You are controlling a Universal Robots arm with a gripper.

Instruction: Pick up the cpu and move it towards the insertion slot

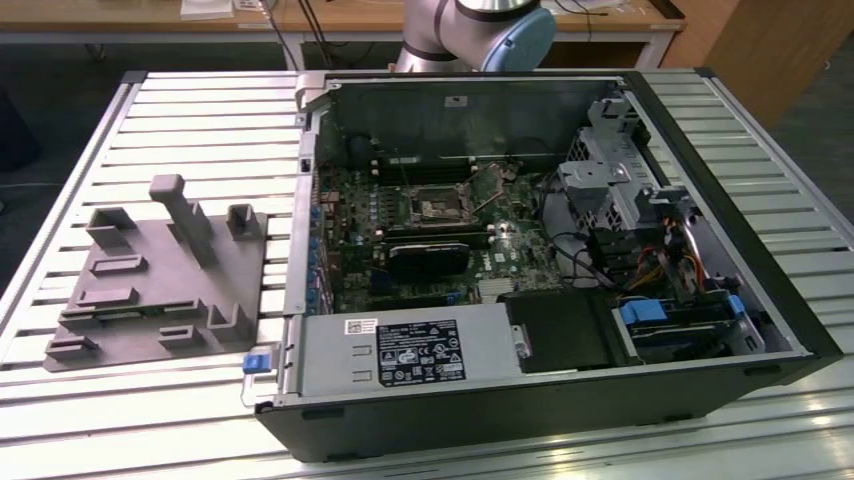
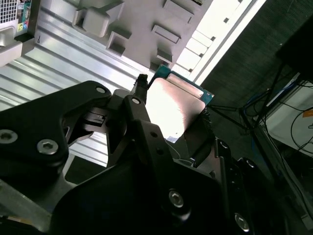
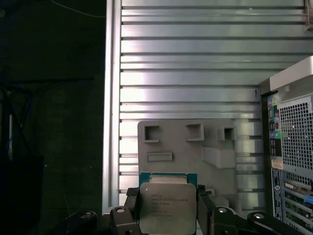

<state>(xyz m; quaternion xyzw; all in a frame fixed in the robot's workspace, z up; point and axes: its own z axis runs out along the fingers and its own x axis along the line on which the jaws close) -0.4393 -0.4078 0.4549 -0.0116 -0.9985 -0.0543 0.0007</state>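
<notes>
Fingers (image 3: 132,200) pinch cpu (image 3: 167,208) by two opp. edges, fixture (image 3: 186,147) beyond them on bench (image 3: 195,58). I judge it light, stiff, fragile underneath: edge grip only.

Hand (image 3: 167,211) tight around the cpu (image 3: 167,201)

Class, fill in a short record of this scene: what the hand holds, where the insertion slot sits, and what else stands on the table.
hand: shut on the cpu
cpu grip: clamped at two opposite edges, metal top showing
insertion slot: on the board inside the open computer case
grey fixture: on the slatted table, at the exterior view's left of the case
</notes>
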